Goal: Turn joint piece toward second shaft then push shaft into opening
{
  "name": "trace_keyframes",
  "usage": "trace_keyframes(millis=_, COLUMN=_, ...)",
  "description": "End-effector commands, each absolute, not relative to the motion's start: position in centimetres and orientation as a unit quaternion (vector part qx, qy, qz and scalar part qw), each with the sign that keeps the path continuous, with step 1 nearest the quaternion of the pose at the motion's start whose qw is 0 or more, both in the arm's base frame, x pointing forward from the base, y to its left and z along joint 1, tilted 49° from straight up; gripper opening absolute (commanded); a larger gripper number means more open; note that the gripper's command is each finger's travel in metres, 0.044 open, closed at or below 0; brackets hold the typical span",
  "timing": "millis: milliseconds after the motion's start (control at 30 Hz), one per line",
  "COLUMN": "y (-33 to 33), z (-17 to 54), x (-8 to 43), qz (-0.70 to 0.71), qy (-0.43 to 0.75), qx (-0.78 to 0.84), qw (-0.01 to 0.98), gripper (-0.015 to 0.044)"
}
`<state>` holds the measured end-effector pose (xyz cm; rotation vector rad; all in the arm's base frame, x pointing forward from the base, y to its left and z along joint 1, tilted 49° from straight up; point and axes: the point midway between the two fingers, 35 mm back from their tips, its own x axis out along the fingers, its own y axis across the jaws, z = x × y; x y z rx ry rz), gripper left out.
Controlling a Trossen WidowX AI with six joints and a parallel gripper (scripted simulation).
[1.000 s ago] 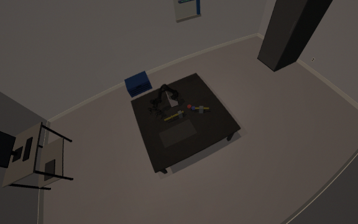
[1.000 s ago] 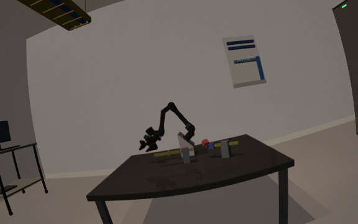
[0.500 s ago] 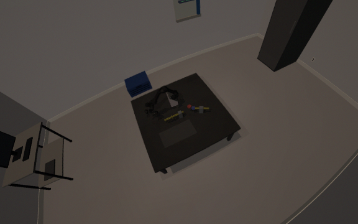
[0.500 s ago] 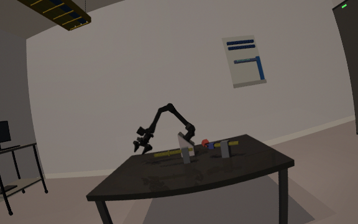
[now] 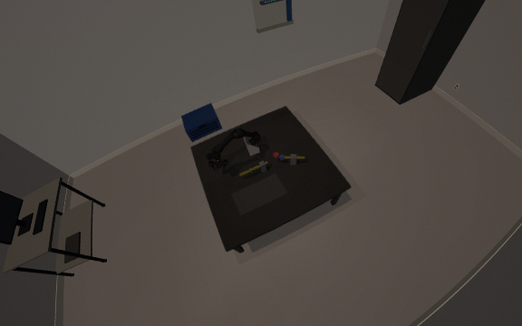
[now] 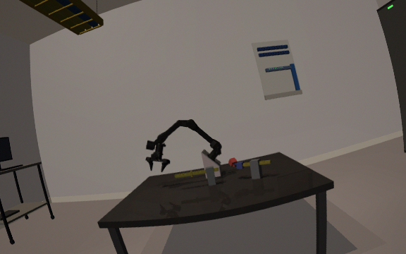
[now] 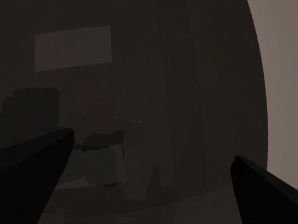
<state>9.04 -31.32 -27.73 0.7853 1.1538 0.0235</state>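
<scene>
We saw the dark bench (image 5: 261,222) (image 6: 224,212) at the centre of the top view. The black arm (image 5: 235,134) (image 6: 187,123) arched above it, its gripper (image 5: 217,164) (image 6: 157,169) (image 7: 157,152) spread almost fully, holding nothing, left of centre in the exterior view. The long yellow shaft (image 5: 247,171) (image 6: 185,174) ran through one grey block (image 5: 263,166) (image 6: 210,176); right of it, a red-and-blue joint piece (image 5: 275,155) (image 6: 232,162) tipped the shorter yellow shaft (image 5: 302,158) (image 6: 265,162).

Arched arm dangles its end effector (image 5: 218,166) (image 6: 156,169) (image 7: 157,152) wide open
</scene>
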Motion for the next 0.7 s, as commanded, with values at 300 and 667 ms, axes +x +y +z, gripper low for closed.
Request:
trace_keyframes(millis=300, y=-32.2, z=-21.5, x=9.4, qz=0.187, qy=0.584, qx=0.337, qw=0.714, gripper=0.044)
trace_keyframes(millis=667, y=-32.8, z=-13.2, x=13.3, qz=0.171, qy=0.593, qx=0.329, qw=0.715, gripper=0.044)
